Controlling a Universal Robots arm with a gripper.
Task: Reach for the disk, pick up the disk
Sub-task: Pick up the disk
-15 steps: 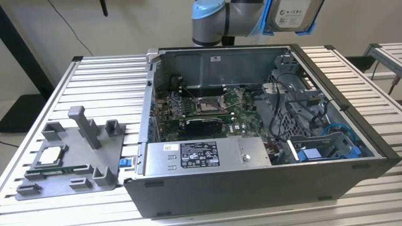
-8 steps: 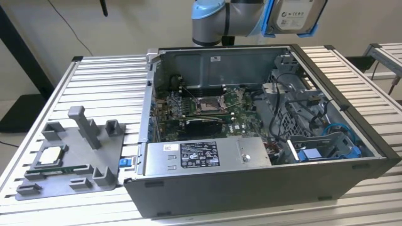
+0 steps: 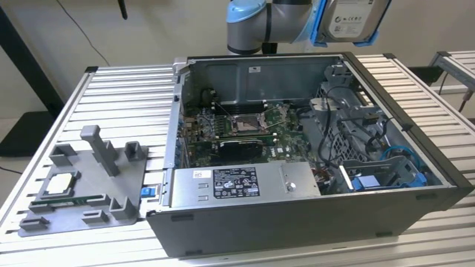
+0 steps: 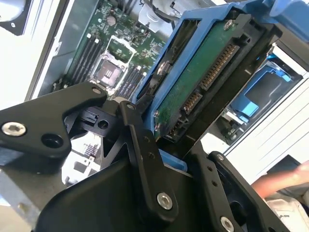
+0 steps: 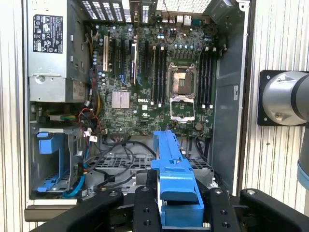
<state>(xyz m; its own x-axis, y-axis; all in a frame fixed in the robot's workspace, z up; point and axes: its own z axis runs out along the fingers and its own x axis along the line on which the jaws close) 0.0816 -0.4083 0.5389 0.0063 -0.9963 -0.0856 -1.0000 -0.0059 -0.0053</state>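
The black fingers grip the blue-railed silver metal disk, apparently held clear above the open grey computer case

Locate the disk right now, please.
The disk is held in the gripper, lifted above the back edge of the open computer case at the top of the exterior view, towards its right; in the second wrist view the black fingers clamp its blue rail.

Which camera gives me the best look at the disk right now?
The second wrist view: the disk sits close, its green circuit board, connectors and blue rail clear, clamped in the gripper. The exterior view shows it held above the open computer case, label side out. The first wrist view shows mostly its blue rail edge-on.
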